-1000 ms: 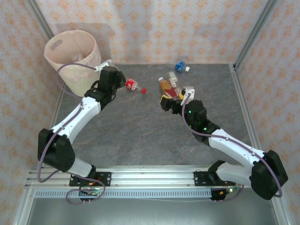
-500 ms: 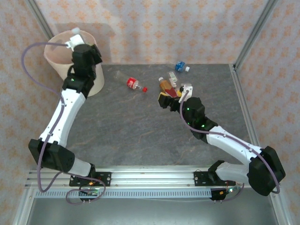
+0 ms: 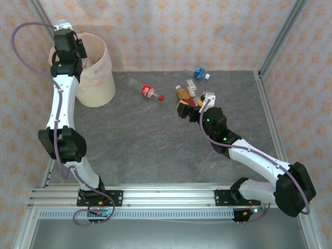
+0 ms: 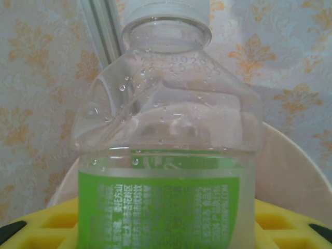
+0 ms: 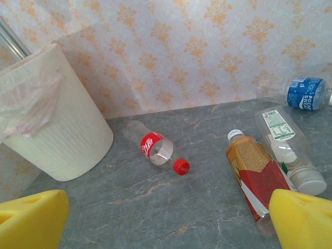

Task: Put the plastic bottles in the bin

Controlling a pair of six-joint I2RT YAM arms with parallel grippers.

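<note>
- The green-labelled bottle (image 4: 166, 155) is pinched by the left pincer (image 3: 65, 37) above the rim of the bin (image 3: 101, 88), seemingly for dropping in.
- The right pincer (image 5: 168, 220) is spread in the air well above the bottles, likely for grasping.

**Colours on the bench**

We see a clear green-labelled bottle (image 4: 165, 207) with a white cap. The bin (image 5: 57, 135) is cream-pink, the bench (image 5: 155, 207) veined grey, and the right arm's fingers (image 5: 31, 220) yellow. We count a red-labelled bottle (image 5: 155, 147) with a red cap, an orange-and-red bottle (image 5: 257, 179) and a blue-labelled bottle (image 5: 306, 93). The wallpaper (image 5: 181, 46) is pale with orange floral motifs.
</note>
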